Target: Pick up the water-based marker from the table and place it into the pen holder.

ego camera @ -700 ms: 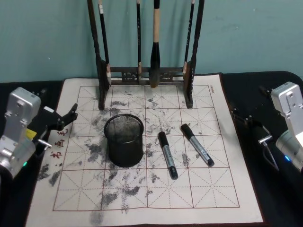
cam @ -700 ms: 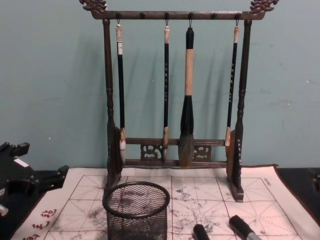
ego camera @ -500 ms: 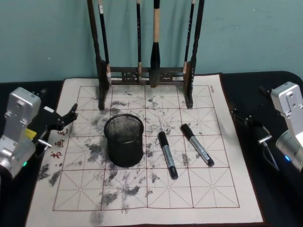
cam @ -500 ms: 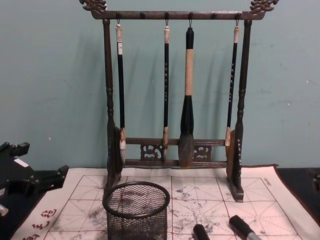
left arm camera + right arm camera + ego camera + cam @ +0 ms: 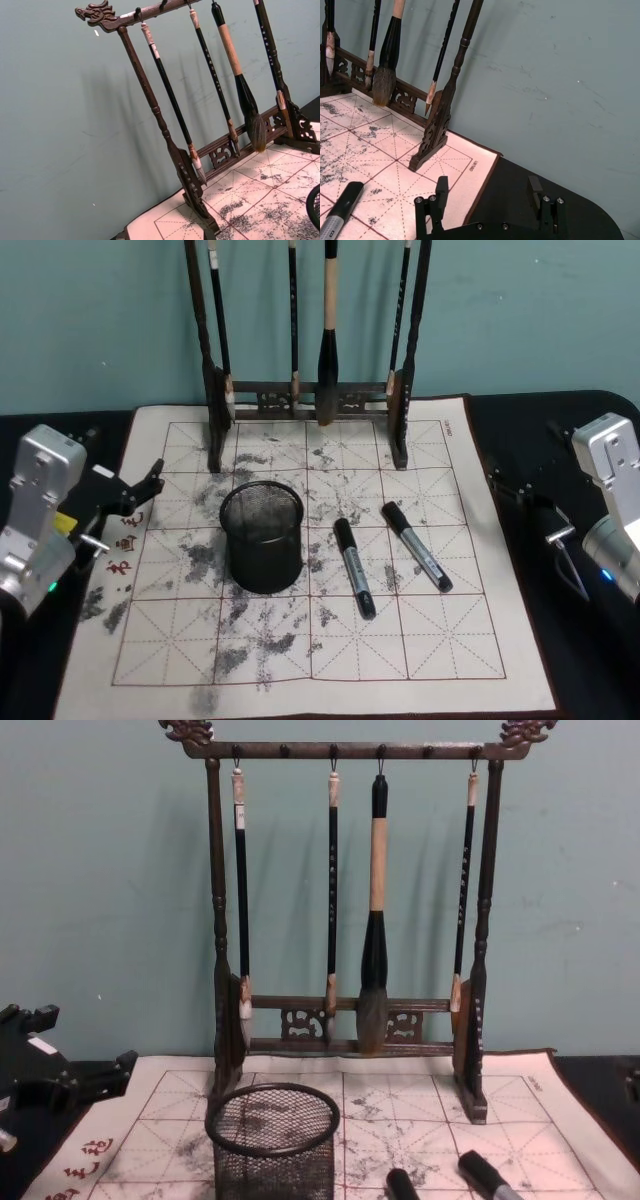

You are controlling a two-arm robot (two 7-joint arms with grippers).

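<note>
Lying flat on the ink-stained gridded calligraphy mat [image 5: 470,640], right of its middle, are two black water-based markers that look alike: the nearer marker [image 5: 353,567] sits just beside the pen holder [image 5: 262,538], and the second marker [image 5: 416,546] lies a little farther toward the mat's right edge, the two close but apart. Which one the task means cannot be told. The black mesh holder stands upright and empty left of the mat's middle, with the wooden brush rack [image 5: 310,395] and its hanging brushes along the mat's far edge. The left gripper [image 5: 80,1045] hovers at the mat's left edge with its fingers spread and nothing between them; the right gripper [image 5: 487,182] waits off the mat's right edge over the black tabletop [image 5: 560,430], fingers wide apart and empty. Nothing has been picked up yet. A marker like this is probably light and stiff, with a smooth round barrel that may roll or slip, so closing across the barrel near mid-length, on the grey label, looks safest. The holder seems light too, and a knock on its rim could shift or tip it.
</note>
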